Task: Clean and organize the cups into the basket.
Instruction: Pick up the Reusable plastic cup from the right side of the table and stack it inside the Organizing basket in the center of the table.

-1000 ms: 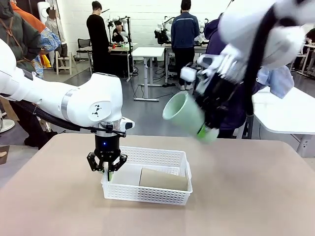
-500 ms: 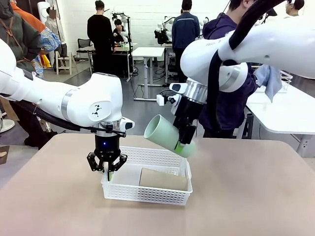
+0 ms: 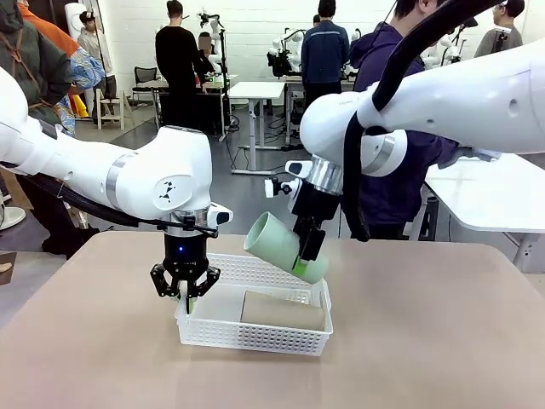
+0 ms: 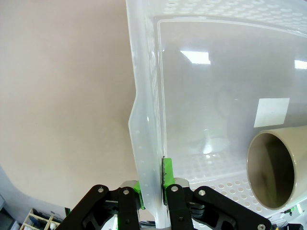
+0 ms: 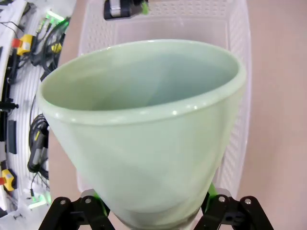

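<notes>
The left gripper [image 4: 153, 194] has its jaws pressed together on the thin wall of the basket [image 4: 144, 96], at one short end. The plastic covers most of its green pads. In the front view this gripper points straight down from its bent white arm, at the left end of the basket.

The right gripper [image 3: 306, 256] pinches the mint green cup [image 3: 274, 243] near the base. The cup is tilted, with its mouth toward the robot's left and a little upward, and it hangs above the far right corner of the basket. I cannot tell if it touches the rim. In the right wrist view the wide cup hides the pads almost fully, and the bottom edge cuts off its base. The right arm comes in from the right and bends downward at the wrist.

A tan cup [image 3: 283, 309] lies on its side inside the basket, in the right part. In the left wrist view the picture's edge cuts its body, not its open mouth.

A pale rectangle [image 4: 271, 111] shows on the basket floor, with no readable print. A small black emblem [image 3: 168, 192] on the left arm carries no letters that I can read.
</notes>
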Available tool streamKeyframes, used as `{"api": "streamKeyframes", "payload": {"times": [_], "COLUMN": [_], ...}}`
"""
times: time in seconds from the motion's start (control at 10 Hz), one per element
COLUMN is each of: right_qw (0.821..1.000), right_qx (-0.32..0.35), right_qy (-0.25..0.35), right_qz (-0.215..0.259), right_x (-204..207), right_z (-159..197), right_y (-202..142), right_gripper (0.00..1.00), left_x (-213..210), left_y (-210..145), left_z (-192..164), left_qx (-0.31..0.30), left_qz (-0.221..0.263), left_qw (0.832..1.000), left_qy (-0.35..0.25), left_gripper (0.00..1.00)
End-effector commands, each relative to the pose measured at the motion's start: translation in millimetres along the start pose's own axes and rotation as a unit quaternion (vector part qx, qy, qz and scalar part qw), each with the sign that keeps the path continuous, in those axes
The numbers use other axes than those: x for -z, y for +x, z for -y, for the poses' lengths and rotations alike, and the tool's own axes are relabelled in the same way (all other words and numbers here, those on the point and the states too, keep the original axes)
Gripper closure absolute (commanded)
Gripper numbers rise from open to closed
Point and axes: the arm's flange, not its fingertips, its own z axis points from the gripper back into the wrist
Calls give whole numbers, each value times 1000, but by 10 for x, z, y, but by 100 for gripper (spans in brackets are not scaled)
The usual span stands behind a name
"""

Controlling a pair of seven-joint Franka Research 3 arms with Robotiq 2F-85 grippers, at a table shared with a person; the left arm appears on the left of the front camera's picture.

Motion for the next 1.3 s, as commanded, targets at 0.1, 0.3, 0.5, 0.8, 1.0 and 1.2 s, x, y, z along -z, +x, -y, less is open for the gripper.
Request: {"api": "streamKeyframes", "payload": {"times": [0.1, 0.3, 0.5, 0.8, 1.0, 1.2], "right_qw": [1000, 999, 999, 998, 998, 998], "right_qx": [10, 8, 5, -7, -19, -24], "right_qy": [14, 26, 42, 56, 60, 62], "right_qz": [-22, -27, -29, -27, -25, -23], "right_x": [208, 316, 442, 556, 536, 534], "right_z": [85, 81, 85, 109, 96, 91], "right_y": [19, -23, -63, -91, -81, -72], "right_gripper": [18, 18, 18, 18, 0, 0], "left_x": [-24, -24, -24, -24, -24, -24], "left_y": [0, 0, 0, 0, 0, 0], "left_z": [-3, -3, -3, -3, -3, -3], "left_qx": [1, 1, 1, 1, 1, 1], "left_qz": [4, 4, 4, 4, 4, 4], "left_qw": [1000, 1000, 1000, 1000, 1000, 1000], "left_qy": [3, 3, 3, 3, 3, 3], "left_gripper": [100, 100, 100, 100, 100, 100]}}
